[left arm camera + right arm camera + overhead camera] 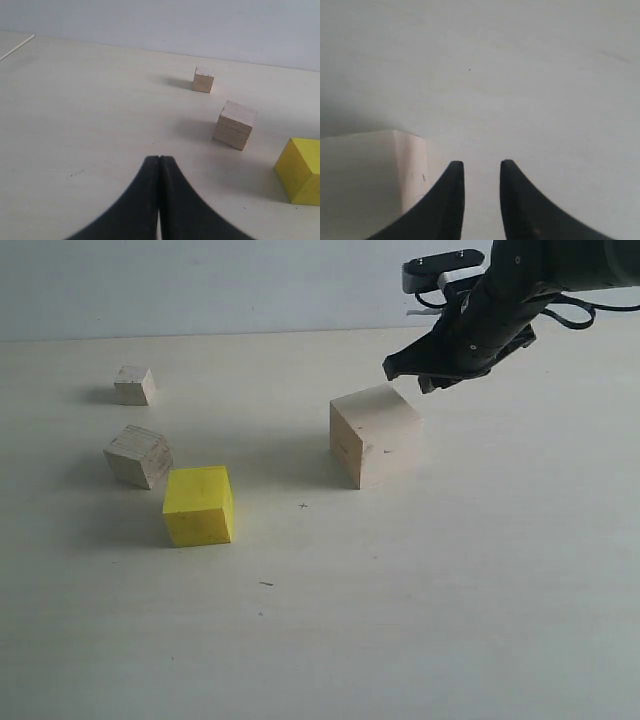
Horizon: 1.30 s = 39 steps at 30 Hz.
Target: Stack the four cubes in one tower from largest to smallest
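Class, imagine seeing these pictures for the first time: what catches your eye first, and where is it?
The bright yellow cube stands out at the front left of the pale table, beside a grainy wood cube. Near the middle sits the large pale wood cube, with the black right pincer hovering open close above its far side.

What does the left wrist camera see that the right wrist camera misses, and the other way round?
Only the left wrist view shows the tiny pale wood cube, the grainy wood cube, the yellow cube cut off by the picture's edge, and the left gripper, its jaws pressed together. Only the right wrist view shows part of the large pale wood cube and the right gripper, its jaws apart with nothing between them. Both show the same pale table.
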Tool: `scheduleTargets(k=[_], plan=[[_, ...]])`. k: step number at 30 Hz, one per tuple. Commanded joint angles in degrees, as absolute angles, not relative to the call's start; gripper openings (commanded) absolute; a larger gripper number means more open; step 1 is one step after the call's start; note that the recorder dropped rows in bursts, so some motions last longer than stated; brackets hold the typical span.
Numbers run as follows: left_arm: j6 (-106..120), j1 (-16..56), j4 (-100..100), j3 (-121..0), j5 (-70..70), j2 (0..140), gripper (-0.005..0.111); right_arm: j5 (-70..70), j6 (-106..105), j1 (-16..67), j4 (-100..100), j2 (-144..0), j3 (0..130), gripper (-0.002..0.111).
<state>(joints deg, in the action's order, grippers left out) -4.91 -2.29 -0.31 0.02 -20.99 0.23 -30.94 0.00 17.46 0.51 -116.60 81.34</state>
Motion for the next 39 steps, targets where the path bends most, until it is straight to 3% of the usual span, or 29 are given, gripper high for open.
scheduleTargets(k=[1,22,39], plan=[[-4.61,-2.08,-0.83,0.00,-20.33,0.00,0.000,-30.21,-1.52,17.33,1.85,-118.53,82.23,0.025],[-4.61,-2.08,-0.83,0.00,-20.33,0.00,0.000,-43.05,-17.39,17.33,18.79,-124.50,90.11,0.020],[-4.61,-2.08,-0.83,0.00,-20.33,0.00,0.000,-45.24,-22.79,24.99,21.83,-124.50,90.11,0.020]])
